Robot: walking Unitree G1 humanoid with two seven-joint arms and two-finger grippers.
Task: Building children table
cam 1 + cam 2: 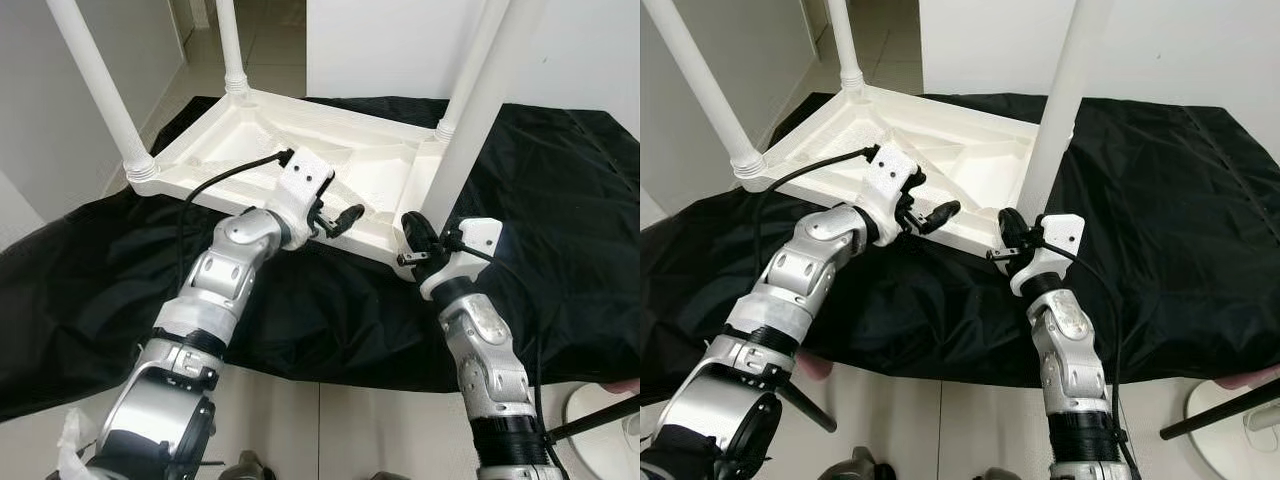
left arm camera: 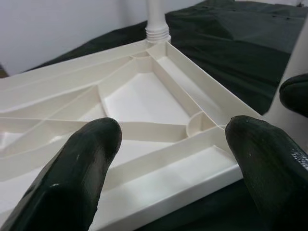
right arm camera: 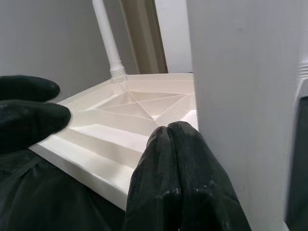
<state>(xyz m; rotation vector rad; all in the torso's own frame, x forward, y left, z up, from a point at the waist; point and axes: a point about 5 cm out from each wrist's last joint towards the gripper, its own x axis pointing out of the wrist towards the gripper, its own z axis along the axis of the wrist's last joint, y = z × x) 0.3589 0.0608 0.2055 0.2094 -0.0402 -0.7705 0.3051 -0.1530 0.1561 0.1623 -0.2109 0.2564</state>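
Note:
A white plastic table (image 1: 250, 140) lies upside down on a black cloth (image 1: 560, 200), with its legs pointing up. My right gripper (image 1: 425, 245) is at the near right corner, shut beside the base of the leg (image 1: 470, 120) that stands there. In the right wrist view that leg (image 3: 240, 96) sits to the right of the fingers (image 3: 178, 183). My left gripper (image 1: 340, 220) hovers open just above the table's near edge, left of that corner. Its two fingers (image 2: 77, 173) are spread wide over the ribbed underside (image 2: 144, 101).
Three other legs stand at the left (image 1: 95, 85), back (image 1: 230, 45) and right back (image 1: 475, 65) corners. The cloth lies on a raised surface above a pale tiled floor (image 1: 300, 430) beside white walls. A black rod (image 1: 590, 420) and a white round object (image 1: 600, 440) sit at the bottom right.

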